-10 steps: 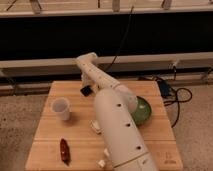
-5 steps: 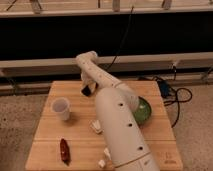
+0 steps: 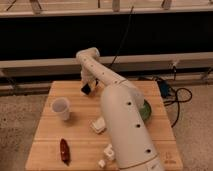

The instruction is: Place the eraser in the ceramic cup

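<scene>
Eraser — one, in jaws, near one cup

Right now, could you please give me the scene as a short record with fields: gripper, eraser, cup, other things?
gripper: over the far side of the table, pointing down
eraser: small black chunk at the gripper's tip, not in the cup
ceramic cup: white, upright, on the left part, apart from the gripper
other things: green bowl partly behind the arm; white blocks; dark red object front left
</scene>
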Controlling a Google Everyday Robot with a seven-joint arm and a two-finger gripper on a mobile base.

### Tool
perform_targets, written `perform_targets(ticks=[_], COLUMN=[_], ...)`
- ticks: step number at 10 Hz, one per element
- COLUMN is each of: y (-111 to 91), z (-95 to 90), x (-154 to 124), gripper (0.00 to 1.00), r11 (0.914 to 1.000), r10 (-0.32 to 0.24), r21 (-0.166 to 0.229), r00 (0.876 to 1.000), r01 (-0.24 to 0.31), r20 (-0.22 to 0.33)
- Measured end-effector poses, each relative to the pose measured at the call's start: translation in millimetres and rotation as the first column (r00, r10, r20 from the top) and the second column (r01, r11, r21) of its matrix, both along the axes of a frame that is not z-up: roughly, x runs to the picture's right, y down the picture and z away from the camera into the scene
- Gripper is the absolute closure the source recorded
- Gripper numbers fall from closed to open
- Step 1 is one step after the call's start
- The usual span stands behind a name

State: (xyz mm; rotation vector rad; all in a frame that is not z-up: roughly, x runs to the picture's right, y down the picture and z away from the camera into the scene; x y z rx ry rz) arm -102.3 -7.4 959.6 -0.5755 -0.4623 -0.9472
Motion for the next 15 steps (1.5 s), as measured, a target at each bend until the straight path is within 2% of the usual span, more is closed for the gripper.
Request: perform_targets(ticks=[5, 9, 13, 15], y=[2, 6, -12, -25], z=[-27.6, -43.0, -66.8, -86.4], x=[-18, -30, -38, -47], gripper=[1.00, 1.00, 1.00, 1.00], r11=[0.9994, 0.9983, 0.9977, 0.9965], r10=[-0.030, -0.049, -0.066, -0.083], r21=[-0.012, -0.026, -0.004, 0.010], r00=[0.997, 0.992, 0.986, 0.979], r01=[0.031, 0.052, 0.067, 0.083], r20=[0.078, 0.119, 0.152, 0.186])
